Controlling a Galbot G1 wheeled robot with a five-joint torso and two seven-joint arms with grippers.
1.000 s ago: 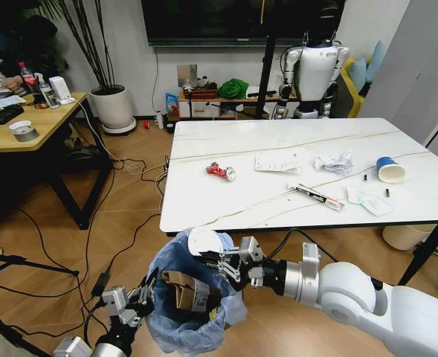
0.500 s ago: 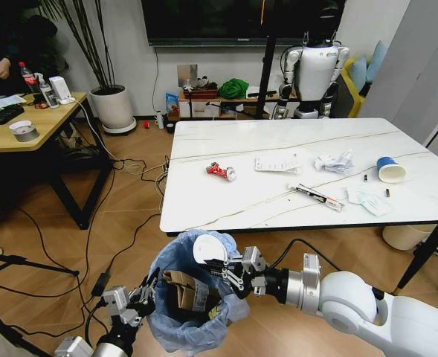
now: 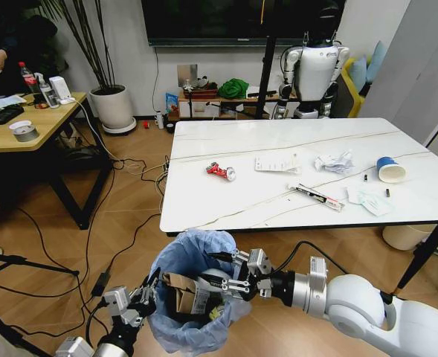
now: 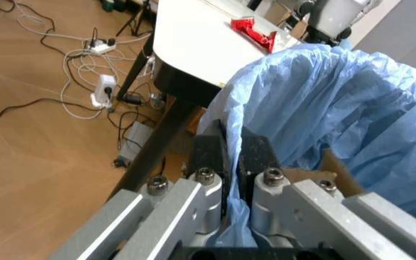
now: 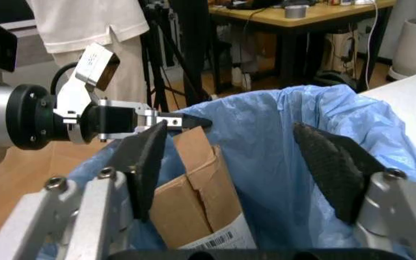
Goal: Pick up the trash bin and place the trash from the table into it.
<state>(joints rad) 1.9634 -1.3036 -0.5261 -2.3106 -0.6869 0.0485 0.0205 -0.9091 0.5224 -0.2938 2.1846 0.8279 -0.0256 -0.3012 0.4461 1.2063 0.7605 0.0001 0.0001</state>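
Note:
The trash bin, lined with a crinkled light-blue bag, hangs just in front of the table. My left gripper is shut on the bag's rim. Over the bin's mouth my right gripper is open, with nothing between its pads. Folded brown cardboard stands inside the bin. On the table lie a crushed red can, a white printed sheet, crumpled white paper, a blue-and-white cup, a thin wrapper and more white paper.
A tan wooden desk stands at the left, with a potted plant behind it. Cables run over the floor. Beyond the table stands another robot. A cream bin sits under the table's right end.
My right gripper sank towards the bin's mouth and opened. The round white thing it held over the bin is no longer between its fingers. The left gripper kept its hold.

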